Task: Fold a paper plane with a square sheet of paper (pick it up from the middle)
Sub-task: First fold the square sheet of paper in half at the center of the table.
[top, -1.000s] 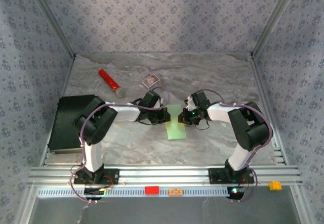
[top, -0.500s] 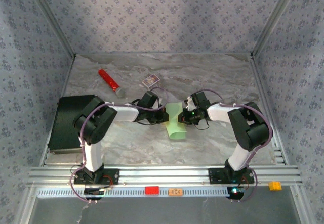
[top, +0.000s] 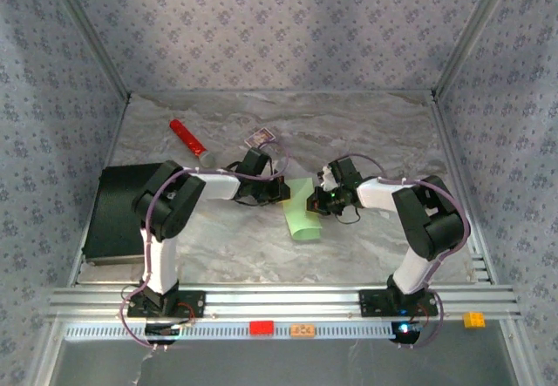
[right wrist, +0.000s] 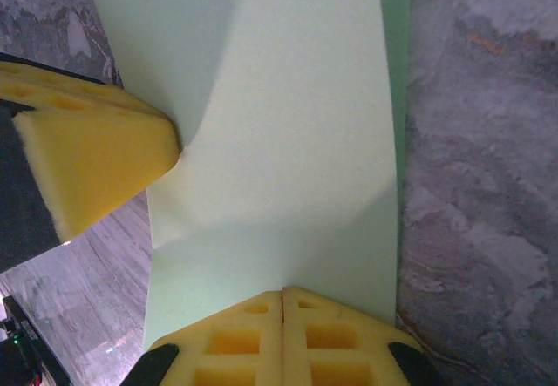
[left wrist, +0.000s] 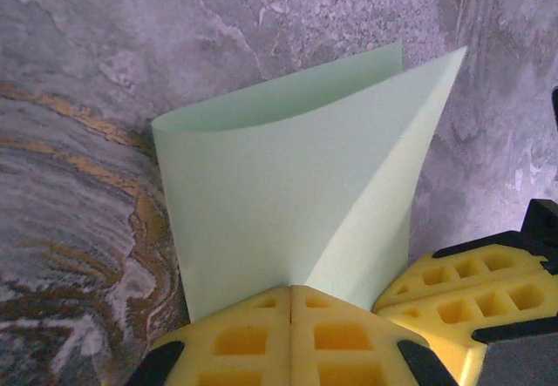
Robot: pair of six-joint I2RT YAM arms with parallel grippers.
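Clamping, left: left gripper (left wrist: 290,290) pinched tight on the square sheet of paper (left wrist: 288,186).
Clamping, right: right gripper (right wrist: 282,294) pinched tight on the same sheet.
Sheet: folded over, curled.

The left arm (top: 166,216) and the right arm (top: 429,220) look alike: white tubular links joined by bulky, rounded black joint housings. A thin lilac cable (top: 145,233) loops loosely along each one, running up from a black base plate (top: 162,304). A small green light (top: 334,197) glows near the right wrist. The left gripper (left wrist: 290,292) and the right gripper (right wrist: 283,295) carry bright yellow fingers (left wrist: 240,338) (moulded with rows of rectangular pockets, rather like a waffle). These taper to blunt wedge tips and sit in glossy black holders (left wrist: 161,364) at their outer corners.
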